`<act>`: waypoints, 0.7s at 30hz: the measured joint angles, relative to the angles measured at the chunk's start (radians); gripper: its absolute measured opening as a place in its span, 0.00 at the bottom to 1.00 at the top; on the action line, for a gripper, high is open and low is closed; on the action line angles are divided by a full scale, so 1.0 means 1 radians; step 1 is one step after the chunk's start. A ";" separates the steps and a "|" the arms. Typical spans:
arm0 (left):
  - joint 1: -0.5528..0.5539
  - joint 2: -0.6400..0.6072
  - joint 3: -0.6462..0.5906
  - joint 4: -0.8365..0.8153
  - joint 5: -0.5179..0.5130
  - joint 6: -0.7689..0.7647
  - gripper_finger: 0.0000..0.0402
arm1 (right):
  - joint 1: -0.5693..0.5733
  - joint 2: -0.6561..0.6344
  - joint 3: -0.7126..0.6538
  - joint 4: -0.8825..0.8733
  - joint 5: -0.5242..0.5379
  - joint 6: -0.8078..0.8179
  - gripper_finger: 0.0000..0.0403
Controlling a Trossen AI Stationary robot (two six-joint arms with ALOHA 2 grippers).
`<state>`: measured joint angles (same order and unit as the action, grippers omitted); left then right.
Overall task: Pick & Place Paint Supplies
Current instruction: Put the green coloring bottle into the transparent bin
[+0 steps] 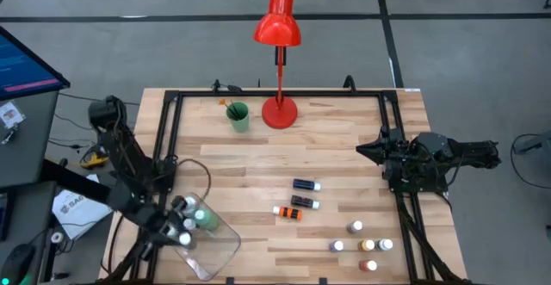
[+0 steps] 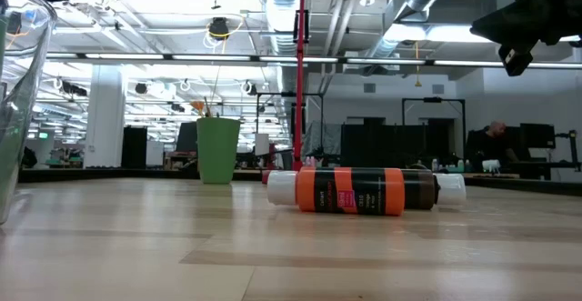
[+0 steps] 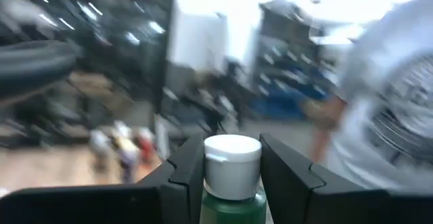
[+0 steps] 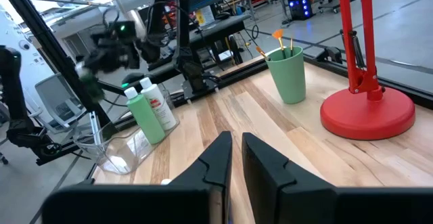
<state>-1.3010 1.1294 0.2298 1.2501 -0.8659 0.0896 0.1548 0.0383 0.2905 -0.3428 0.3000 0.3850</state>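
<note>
Bottles (image 1: 357, 238) lie right of the tray (image 1: 215, 249).

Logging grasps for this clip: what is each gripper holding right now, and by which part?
The left gripper holds the green bottle, fingers pinching it by the white cap. The right gripper holds nothing.

A wooden table (image 1: 250, 160) carries a red lamp (image 1: 279, 111), green cup (image 1: 238, 116), clear tray (image 1: 211, 249), three lying bottles (image 1: 303, 202) and standing bottles (image 1: 362, 244).

left gripper (image 3: 232, 166): raised at near-left corner, clamped | right gripper (image 4: 233, 160): parked right, fingers together
</note>
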 joint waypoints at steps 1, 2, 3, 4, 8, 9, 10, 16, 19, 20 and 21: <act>0.004 -0.021 0.000 0.041 -0.037 0.060 0.26 | 0.000 0.000 0.000 0.000 0.000 0.000 0.08; 0.012 -0.045 0.003 0.078 -0.082 0.123 0.26 | 0.000 0.000 0.000 0.000 0.000 0.000 0.08; 0.028 -0.070 0.012 0.099 -0.131 0.189 0.26 | 0.000 0.000 0.000 0.000 0.000 0.000 0.08; 0.052 -0.097 0.022 0.105 -0.186 0.257 0.26 | 0.000 0.000 0.000 0.000 0.000 0.000 0.08; 0.216 -0.184 0.038 0.104 -0.375 0.479 0.26 | 0.000 0.000 0.000 0.000 0.000 0.000 0.08; 0.266 -0.197 0.034 0.103 -0.394 0.509 0.26 | 0.000 0.000 0.000 0.000 0.000 0.000 0.08; 0.319 -0.206 0.026 0.102 -0.398 0.518 0.26 | 0.000 0.000 0.000 0.000 0.000 0.000 0.08; 0.634 -0.179 -0.052 0.084 -0.190 0.287 0.26 | 0.000 0.000 0.000 0.000 0.000 0.000 0.08; 0.747 -0.117 -0.081 0.046 -0.114 0.155 0.26 | 0.000 0.000 0.000 0.000 0.000 0.000 0.08; 0.774 -0.090 -0.084 0.036 -0.088 0.130 0.26 | 0.000 0.000 0.000 0.000 0.000 0.000 0.08; 0.800 -0.059 -0.085 0.028 -0.060 0.113 0.26 | 0.000 0.000 0.000 0.000 0.000 0.000 0.08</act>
<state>-0.5007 1.0705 0.1452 1.2784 -0.9255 0.2030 0.1551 0.0383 0.2905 -0.3431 0.3001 0.3850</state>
